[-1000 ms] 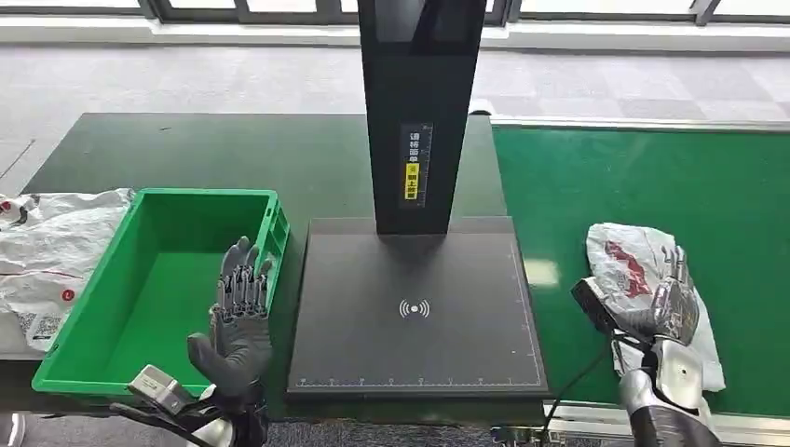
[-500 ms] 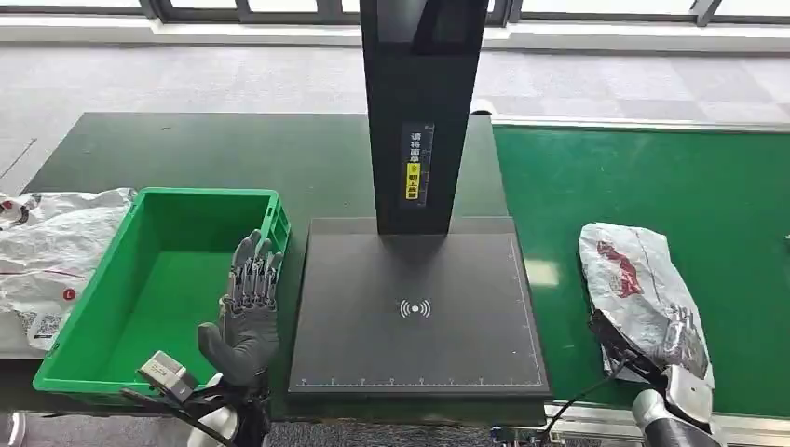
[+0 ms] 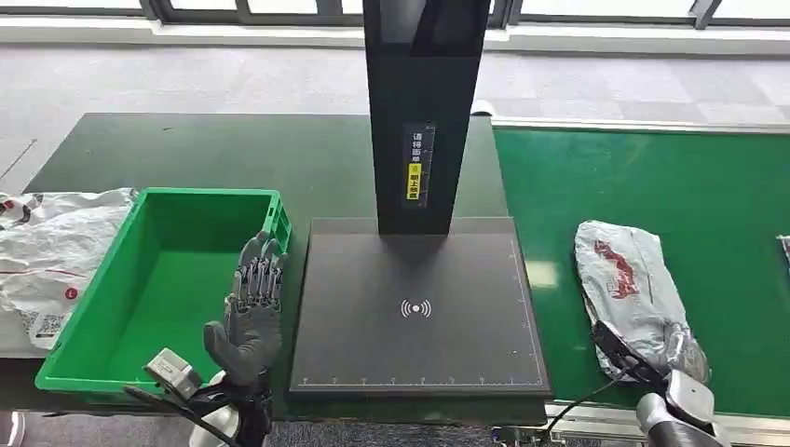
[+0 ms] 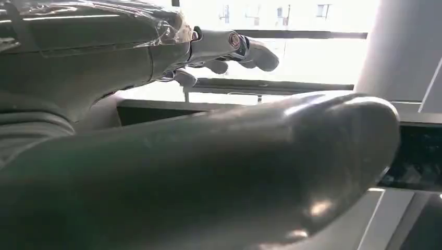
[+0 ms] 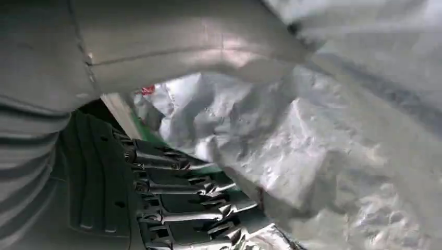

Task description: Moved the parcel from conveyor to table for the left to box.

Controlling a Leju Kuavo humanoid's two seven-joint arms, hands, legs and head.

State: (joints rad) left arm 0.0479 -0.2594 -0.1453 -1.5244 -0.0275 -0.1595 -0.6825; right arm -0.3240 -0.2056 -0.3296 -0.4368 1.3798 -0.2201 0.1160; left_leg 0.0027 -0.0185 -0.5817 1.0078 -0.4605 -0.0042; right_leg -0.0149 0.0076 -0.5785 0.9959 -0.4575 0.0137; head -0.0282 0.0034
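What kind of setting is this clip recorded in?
Probably a parcel-sorting test station indoors: a green conveyor belt carrying a grey poly-bag parcel, a black scanning platform with a wireless mark under a tall post, and a green plastic bin beside it.

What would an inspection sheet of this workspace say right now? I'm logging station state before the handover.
Surface: dark green table with black scanner pad; green conveyor beside it.
Job's things: silver parcel lies on the conveyor; green box holds nothing.
Clutter: white bags beside the box.
Hands: left hand raised, fingers apart; right hand grips the parcel's near end.
Cables: black cable at the right wrist.
Surroundings: grey tiled floor, window frames.
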